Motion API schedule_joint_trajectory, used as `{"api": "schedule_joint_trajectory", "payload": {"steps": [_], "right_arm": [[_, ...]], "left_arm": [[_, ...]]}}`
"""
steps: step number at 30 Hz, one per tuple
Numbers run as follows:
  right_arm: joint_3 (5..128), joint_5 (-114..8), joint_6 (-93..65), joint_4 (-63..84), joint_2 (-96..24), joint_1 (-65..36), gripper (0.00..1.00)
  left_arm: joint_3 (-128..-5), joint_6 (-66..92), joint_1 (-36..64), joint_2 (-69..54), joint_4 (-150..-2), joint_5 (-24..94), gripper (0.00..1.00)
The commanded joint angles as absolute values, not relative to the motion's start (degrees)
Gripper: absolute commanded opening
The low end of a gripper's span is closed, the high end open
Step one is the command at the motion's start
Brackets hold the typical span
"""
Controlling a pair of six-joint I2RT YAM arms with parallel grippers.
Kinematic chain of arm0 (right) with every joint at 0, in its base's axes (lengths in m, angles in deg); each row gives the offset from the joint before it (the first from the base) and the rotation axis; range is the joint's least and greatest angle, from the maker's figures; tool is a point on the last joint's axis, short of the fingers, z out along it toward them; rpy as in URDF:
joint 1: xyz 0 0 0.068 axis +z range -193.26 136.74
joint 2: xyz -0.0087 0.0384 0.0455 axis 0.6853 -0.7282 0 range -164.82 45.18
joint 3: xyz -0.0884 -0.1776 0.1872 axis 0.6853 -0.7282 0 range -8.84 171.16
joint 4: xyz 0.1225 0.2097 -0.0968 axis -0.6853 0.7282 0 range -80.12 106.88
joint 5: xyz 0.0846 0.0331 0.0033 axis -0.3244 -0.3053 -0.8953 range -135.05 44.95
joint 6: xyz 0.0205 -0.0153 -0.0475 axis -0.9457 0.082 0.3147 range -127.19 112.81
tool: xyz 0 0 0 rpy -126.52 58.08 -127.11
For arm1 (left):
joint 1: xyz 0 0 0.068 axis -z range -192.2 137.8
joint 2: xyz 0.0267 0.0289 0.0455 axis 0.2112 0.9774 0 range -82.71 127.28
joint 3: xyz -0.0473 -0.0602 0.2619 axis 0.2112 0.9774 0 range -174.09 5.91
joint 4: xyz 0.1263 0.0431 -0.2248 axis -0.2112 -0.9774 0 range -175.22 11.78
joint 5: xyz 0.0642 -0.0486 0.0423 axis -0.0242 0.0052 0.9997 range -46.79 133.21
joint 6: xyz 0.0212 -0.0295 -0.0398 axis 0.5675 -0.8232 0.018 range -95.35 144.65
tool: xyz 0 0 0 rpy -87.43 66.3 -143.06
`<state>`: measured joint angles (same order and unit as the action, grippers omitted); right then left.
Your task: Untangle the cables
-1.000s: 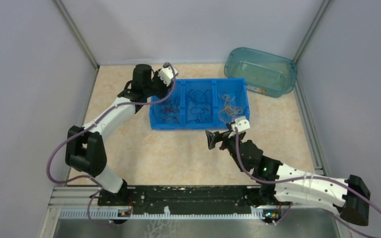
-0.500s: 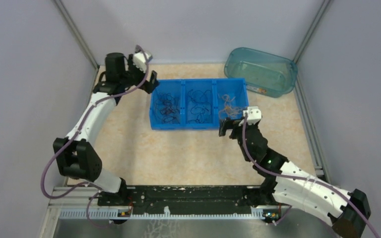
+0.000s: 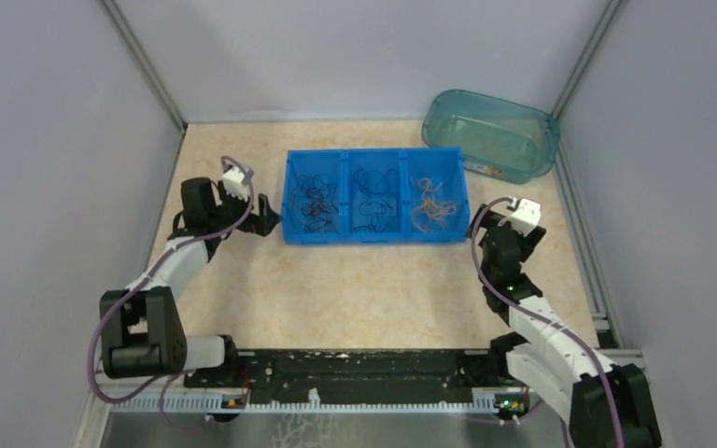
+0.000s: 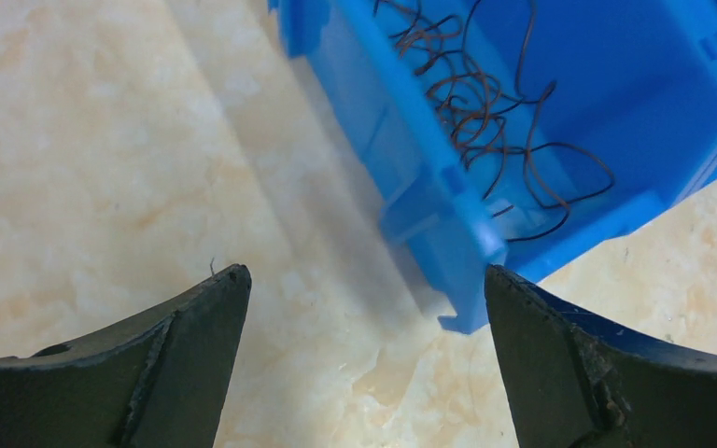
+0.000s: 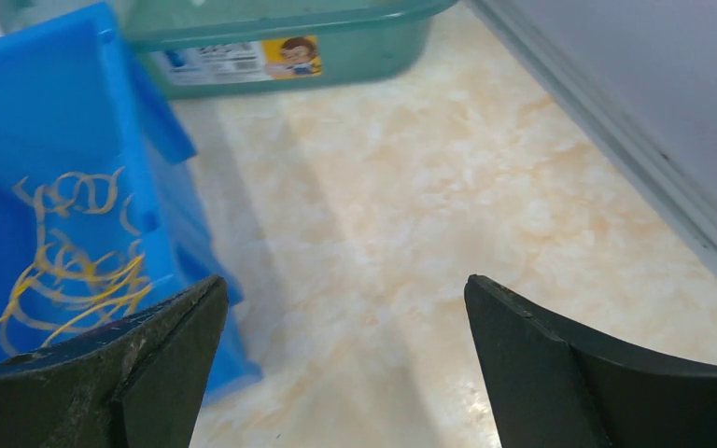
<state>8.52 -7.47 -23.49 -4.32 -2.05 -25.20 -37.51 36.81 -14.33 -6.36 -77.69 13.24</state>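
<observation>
left gripper (image 4: 364,280): jaws spread to their widest, nothing between them. it hangs low over the bare table (image 3: 355,280), just beside the blue three-compartment bin (image 3: 378,154), at the bin's 9 o'clock. in the left wrist view its right finger (image 4: 560,355) overlaps the bin's near left corner; contact cannot be told.

right gripper (image 5: 345,280): jaws likewise spread full wide, holding nothing. it sits at the bin's 3 o'clock, over bare table between the bin's right wall and the metal rail at the table's edge. the teal plastic tub (image 3: 490,135) lies at its 12 o'clock.

cables: all seen lie inside the bin, sorted by compartment. the brown cables (image 4: 485,112) fill the left compartment in loose curls. the dark cables (image 3: 373,207) lie in the middle compartment. the yellow-orange cables (image 5: 75,271) lie in the right compartment. none is seen on the table.

differences between views: the top view alone shows all three compartments at once, and both arms folded back low. only the left wrist view gives the left compartment's wires as plainly brown and separate strands; from above they read as a dark scribble. only the right wrist view shows a printed label with a cartoon face (image 5: 285,54) on the tub's near wall. neither wrist view shows more than a sliver of the middle compartment.
</observation>
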Motion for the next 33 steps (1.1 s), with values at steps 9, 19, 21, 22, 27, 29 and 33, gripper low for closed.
{"api": "schedule_joint_trajectory", "payload": {"steps": [9,19,21,22,27,29,33], "right_arm": [[2.31,-4.9,-14.08,-36.74,-15.4,-31.39,0.99],[-0.38,-6.85,-8.86,-60.14,-32.06,-32.63,0.98],[-0.62,-8.69,-7.59,-62.9,-34.06,-32.76,0.98],[-0.44,-10.9,-7.02,-62.77,-34.46,-32.72,0.98],[-4.0,-19.32,-6.18,-72.68,-39.23,-34.8,0.98],[-3.25,-19.01,-6.28,-72.72,-38.83,-34.44,0.99],[1.37,-22.22,-10.93,-60.15,-37.65,-38.68,0.99]], "left_arm": [[-17.51,28.37,-19.36,-6.47,-37.99,14.04,1.0],[-6.65,25.77,-19.35,2.49,-8.01,17.58,1.0],[-4.74,25.97,-19.29,5.07,-1.29,17.69,1.0],[-4.16,26.04,-19.15,5.46,0.65,17.87,1.0],[-0.02,27.46,-16.39,9.26,10.98,23.05,1.0],[-1.53,28.2,-15.26,8.43,7.96,25.25,1.0],[-9.49,29.61,-13.11,7.27,-11.04,30.39,1.0]]}}
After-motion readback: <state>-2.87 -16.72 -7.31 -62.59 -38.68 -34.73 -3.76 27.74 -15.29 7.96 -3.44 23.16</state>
